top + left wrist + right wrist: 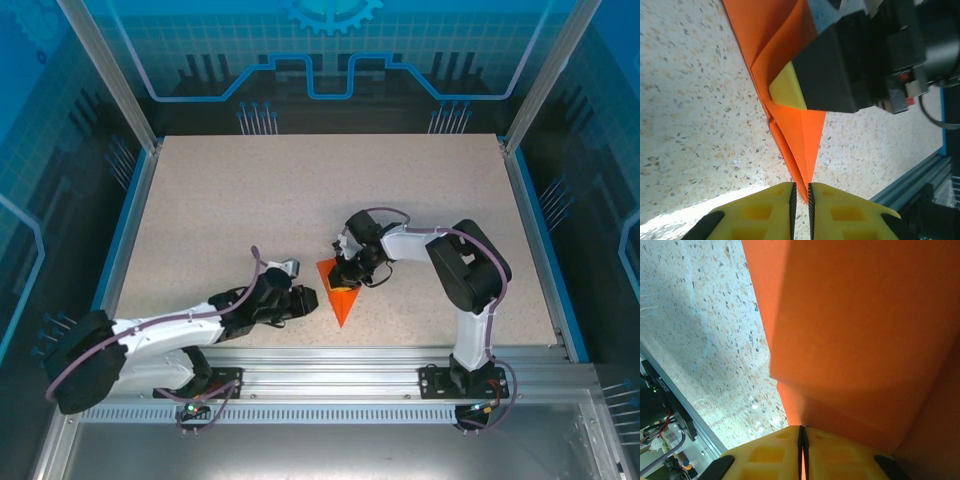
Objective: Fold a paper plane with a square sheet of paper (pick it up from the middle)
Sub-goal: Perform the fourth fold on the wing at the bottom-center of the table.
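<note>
**Paper Could Rip or Slip**

The folded orange paper (pixel 341 303) lay on the counter (pixel 300 190), under the right hand (pixel 802 434). That hand's fingers were pressed together and seemed to rest on the paper. The left hand (pixel 801 199) seemed to hover over a thin point of it. A hard pull from the left hand could tear that point or drag the paper crooked.
</note>
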